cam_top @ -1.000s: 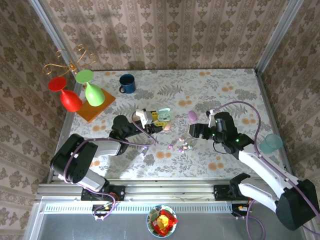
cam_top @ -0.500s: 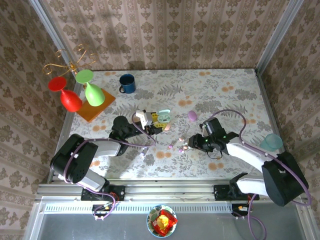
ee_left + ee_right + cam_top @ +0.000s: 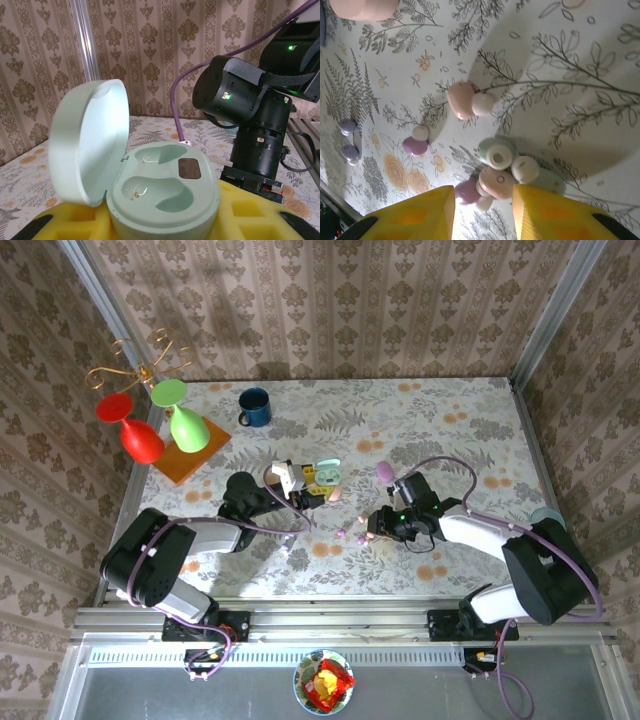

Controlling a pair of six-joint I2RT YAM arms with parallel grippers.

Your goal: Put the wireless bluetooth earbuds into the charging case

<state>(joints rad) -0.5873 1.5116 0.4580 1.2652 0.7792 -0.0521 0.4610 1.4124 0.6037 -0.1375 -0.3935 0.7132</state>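
Flowered counter (image 3: 580, 60) carries the earbuds (image 3: 495, 182) in a loose heap. The right claw (image 3: 483, 195) straddles a pink one with its fingers narrow; whether they pinch it I cannot tell. The left claw (image 3: 305, 490) is clamped on the open charging case (image 3: 160, 195). The step in hand seems to be picking; next it needs a firm grip on one bud alone.

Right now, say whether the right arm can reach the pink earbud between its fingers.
Probably yes: the right gripper straddles the pink earbud, with nothing above it, though neighbouring buds touch it.

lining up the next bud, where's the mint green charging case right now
The mint green charging case, lid open, sits in the left claw, near the table's middle in the top view, beside a pink case.
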